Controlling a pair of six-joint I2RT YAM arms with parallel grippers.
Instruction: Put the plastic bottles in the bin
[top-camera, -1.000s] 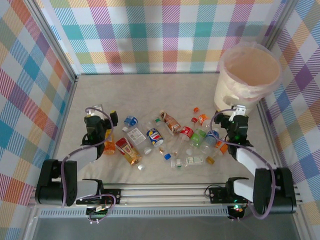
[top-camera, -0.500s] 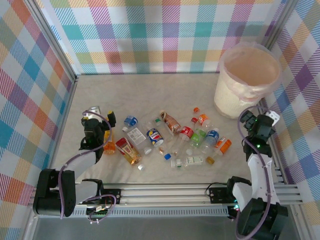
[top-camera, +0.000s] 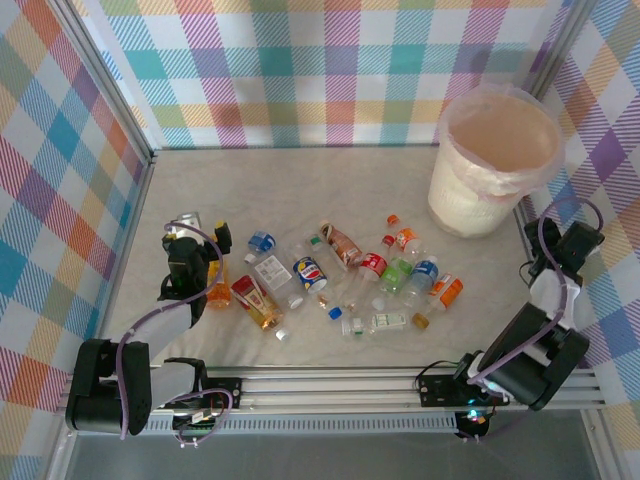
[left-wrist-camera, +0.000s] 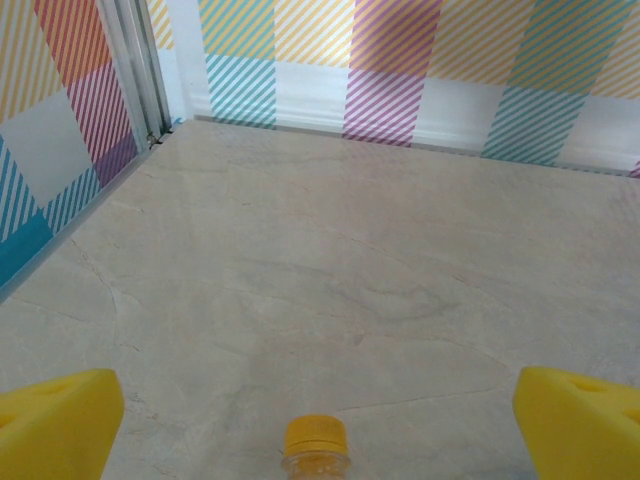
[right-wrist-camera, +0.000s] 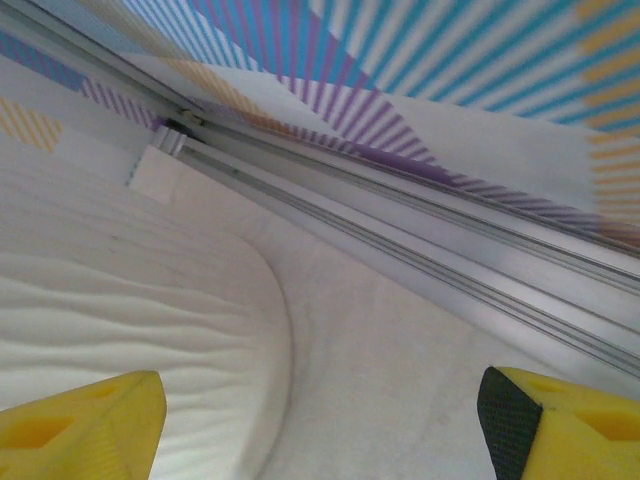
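Observation:
Several plastic bottles (top-camera: 310, 272) lie scattered across the middle of the table, one with a red label (top-camera: 372, 265) and one with an orange label (top-camera: 450, 292). The bin (top-camera: 495, 160) stands at the back right. My left gripper (top-camera: 206, 232) is open at the left end of the scatter. A yellow-capped bottle (left-wrist-camera: 317, 442) of orange drink (top-camera: 218, 288) lies between its fingers, untouched. Low beside the bin, near the right wall, my right gripper (top-camera: 578, 242) is open with nothing in it. The bin's ribbed wall (right-wrist-camera: 120, 300) shows on the left of the right wrist view.
Loose caps (top-camera: 335, 312) lie among the bottles. An aluminium rail (right-wrist-camera: 420, 240) runs along the foot of the right checked wall, close behind my right gripper (right-wrist-camera: 320, 390). Bare table (left-wrist-camera: 330, 260) stretches from my left gripper (left-wrist-camera: 318, 395) to the back wall.
The right arm has swung from the bottles in front of the bin out to the right wall, its jaws narrowing a little. The left arm shifted slightly, then held still.

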